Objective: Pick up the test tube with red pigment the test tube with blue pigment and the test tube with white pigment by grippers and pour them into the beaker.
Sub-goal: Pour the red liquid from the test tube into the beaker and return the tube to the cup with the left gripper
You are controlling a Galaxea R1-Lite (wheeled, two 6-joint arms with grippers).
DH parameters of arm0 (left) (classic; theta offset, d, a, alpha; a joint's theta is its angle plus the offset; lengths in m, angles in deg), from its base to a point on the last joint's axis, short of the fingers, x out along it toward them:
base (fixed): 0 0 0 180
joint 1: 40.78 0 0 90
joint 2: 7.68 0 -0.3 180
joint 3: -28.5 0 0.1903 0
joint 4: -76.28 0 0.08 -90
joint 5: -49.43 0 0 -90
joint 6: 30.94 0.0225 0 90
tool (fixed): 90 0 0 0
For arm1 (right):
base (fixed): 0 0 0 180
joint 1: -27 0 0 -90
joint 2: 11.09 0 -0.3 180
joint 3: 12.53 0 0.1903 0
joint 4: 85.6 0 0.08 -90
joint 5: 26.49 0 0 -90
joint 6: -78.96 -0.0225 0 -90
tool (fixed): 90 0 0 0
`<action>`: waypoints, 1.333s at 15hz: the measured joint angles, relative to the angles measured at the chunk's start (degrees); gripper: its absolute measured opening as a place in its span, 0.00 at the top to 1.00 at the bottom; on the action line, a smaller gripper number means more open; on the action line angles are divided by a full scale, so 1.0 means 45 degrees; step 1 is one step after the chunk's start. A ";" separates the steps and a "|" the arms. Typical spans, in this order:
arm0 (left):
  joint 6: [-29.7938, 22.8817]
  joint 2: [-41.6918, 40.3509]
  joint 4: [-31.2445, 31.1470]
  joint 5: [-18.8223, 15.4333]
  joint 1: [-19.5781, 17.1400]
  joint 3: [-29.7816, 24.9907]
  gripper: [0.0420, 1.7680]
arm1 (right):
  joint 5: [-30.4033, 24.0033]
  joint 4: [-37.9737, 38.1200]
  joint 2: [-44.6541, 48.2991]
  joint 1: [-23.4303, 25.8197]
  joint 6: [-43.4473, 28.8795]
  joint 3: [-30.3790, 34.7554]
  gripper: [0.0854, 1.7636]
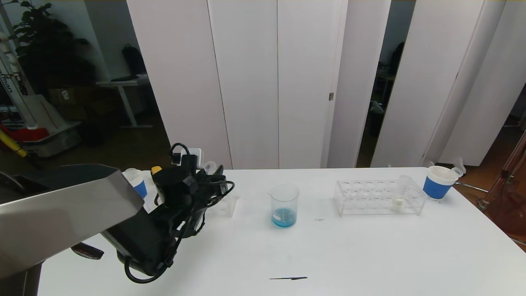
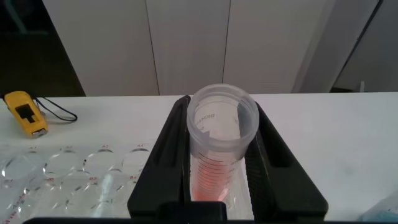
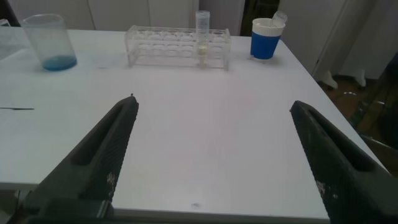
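1. Right now your left gripper [image 2: 221,180] is clenching a clear tube with red-orange liquid [image 2: 217,146] over the left rack [image 2: 68,177]; its fingers [image 2: 163,155] are gripping the tube on both sides.
2. Lifting straight up is looking wise, so the tube clears the rack before you are swinging toward the beaker [image 1: 284,204], which is sitting mid-table and already holding blue liquid.
3. Your right gripper [image 3: 214,155] is hanging with fingers spread at the near table edge, holding nothing.
4. The test tube with white pigment [image 1: 400,192] is standing in the right rack [image 1: 361,197].
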 joint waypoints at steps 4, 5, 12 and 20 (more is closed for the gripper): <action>0.0268 -0.1214 -0.0902 -0.0049 0.0130 -0.0222 0.69 | 0.0000 0.0000 0.0000 0.0000 0.0000 0.0000 0.01; 0.0279 -0.1623 -0.1330 -0.0084 0.0160 -0.0222 0.69 | 0.0005 0.0000 0.0000 0.0000 0.0000 0.0000 0.01; 0.0293 -0.5147 -0.5326 -0.2081 0.0490 0.0312 0.69 | 0.0000 0.0000 0.0000 0.0000 0.0000 0.0000 0.01; 0.0306 -0.6523 -0.7713 -0.8260 0.0737 0.1146 0.69 | 0.0000 0.0000 0.0000 0.0000 0.0000 0.0000 0.01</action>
